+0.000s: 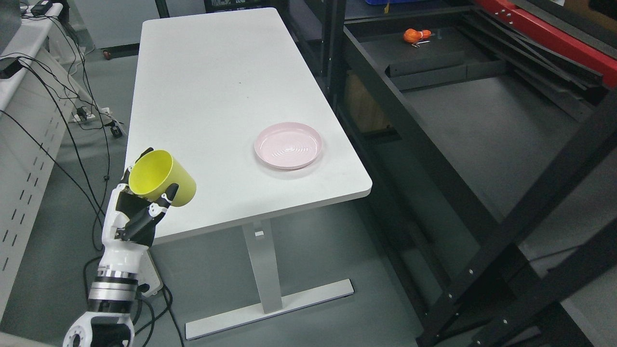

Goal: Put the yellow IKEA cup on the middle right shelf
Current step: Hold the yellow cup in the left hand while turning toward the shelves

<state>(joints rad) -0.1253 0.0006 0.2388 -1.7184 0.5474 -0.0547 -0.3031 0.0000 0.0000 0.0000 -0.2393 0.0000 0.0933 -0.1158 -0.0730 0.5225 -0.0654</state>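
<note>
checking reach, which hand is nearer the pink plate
Left. The left hand holds the yellow cup at the table's near left edge, well left of the pink plate. The right hand is out of view.

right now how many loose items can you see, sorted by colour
yellow: 1, the cup held in the left hand
pink: 1, the plate on the white table
orange: 1, a small object on the dark shelf
total: 3
</note>
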